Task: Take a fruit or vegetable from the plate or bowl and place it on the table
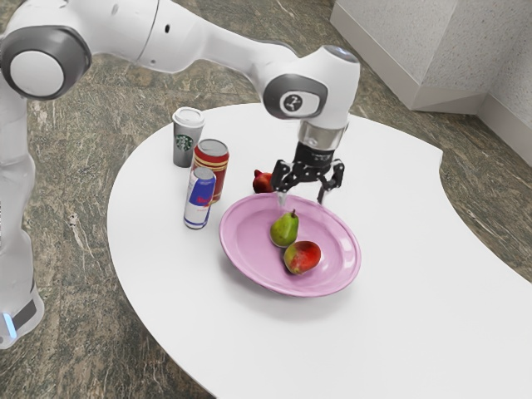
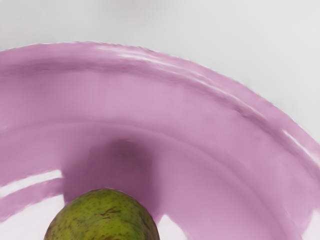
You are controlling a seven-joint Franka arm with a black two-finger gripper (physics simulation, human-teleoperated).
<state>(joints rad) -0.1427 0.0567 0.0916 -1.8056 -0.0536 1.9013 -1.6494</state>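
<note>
Over the far rim of an oval pink plate [image 1: 249, 229] with a glossy finish, the robot's black two-finger gripper [image 1: 302, 199] points downward at the end of a white jointed arm [image 1: 208, 41]. Its fingers [image 1: 323, 196] are spread apart with nothing gripped; their pale tips are hard to make out against the plate and the round-edged white surface [image 1: 399, 332].

Two fruits lie in the plate, neither out on the surface. A green pear with a dark stem [image 1: 284, 229] is the nearer to the gripper. A red mango with a green-yellow side [image 1: 302, 258] lies beside it, overlapping the pear's lower end in the exterior view, so whether they touch is unclear.

Behind the plate, on the surface, is a small red fruit with a pointed crown [image 1: 262, 182], perhaps a pomegranate, partly hidden by the gripper.

Toward the exterior view's left, a slim blue and silver can [image 1: 199, 199] stands upright, covering part of a wider red can with gold bands [image 1: 212, 154]. That can in turn overlaps a grey cup with a white lid and round green logo [image 1: 186, 141].

In the wrist view, a rounded green top with brown specks [image 2: 105, 217] is cut off at the edge, so which fruit it is cannot be told for certain. A soft dark shadow falls on the plate beside it.
</note>
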